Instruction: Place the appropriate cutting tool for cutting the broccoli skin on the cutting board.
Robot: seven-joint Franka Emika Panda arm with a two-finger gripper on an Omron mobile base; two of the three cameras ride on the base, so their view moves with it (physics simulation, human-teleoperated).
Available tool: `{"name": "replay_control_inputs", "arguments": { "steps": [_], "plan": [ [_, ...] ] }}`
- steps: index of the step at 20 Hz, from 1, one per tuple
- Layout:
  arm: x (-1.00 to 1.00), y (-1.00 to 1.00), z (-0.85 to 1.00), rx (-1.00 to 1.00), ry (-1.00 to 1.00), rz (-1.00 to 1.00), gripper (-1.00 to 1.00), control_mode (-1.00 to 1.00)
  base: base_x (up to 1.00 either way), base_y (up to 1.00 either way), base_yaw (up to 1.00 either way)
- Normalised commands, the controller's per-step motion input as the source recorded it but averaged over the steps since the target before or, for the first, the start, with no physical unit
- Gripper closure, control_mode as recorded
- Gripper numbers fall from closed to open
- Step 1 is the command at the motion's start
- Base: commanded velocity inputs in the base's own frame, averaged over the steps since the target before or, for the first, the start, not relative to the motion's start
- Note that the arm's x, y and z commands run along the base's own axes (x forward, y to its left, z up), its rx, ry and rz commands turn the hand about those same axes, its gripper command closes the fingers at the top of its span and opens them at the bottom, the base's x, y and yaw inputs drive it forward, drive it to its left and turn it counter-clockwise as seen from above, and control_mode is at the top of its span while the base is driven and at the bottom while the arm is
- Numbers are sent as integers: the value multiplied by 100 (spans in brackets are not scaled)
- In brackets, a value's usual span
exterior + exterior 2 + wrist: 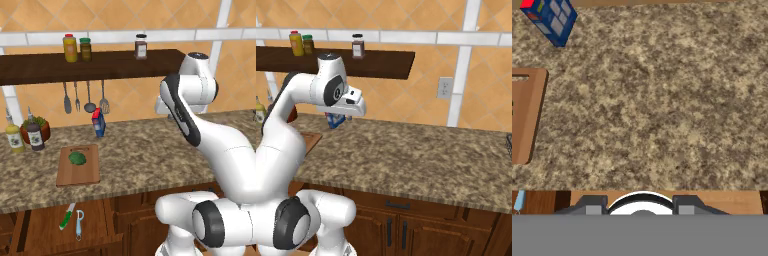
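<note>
Viewing left base: knife (pixel 66 217) lies in the open drawer (pixel 45 227) below the counter's front edge beside the peeler (pixel 79 224); cutting board (pixel 78 165) carries broccoli (pixel 77 158). Right base: I see the hand raised. Hand view: gripper (pixel 640 205) empty, jaws apart, above bare counter (pixel 662 110) for clearance.

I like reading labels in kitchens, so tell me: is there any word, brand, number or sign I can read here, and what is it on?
None can be read.
Blue carton: pale panels and a red top, no legible text.
Three shelf jars: labels too small and blurred.
Two counter bottles: labels too blurred to read.
Wall outlet: no marking visible.
</note>
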Motion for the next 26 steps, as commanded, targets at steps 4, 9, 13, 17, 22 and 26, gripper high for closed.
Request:
{"name": "replay_control_inputs", "arguments": {
  "steps": [4,9,13,17,22,26],
  "plan": [
    [-54,13,0,-1,-11,2,-100,-100,0,0,0],
    [-92,88,-36,-12,-5,12,-100,-100,0,0,0],
    [-43,100,-42,-16,2,0,-100,-100,0,0,0],
    [-20,100,-29,-6,4,0,-100,-100,0,0,0],
    [-32,100,-34,-2,9,0,-100,-100,0,0,0],
    [-14,100,-53,0,8,0,-100,-100,0,0,0]
  ]
}}
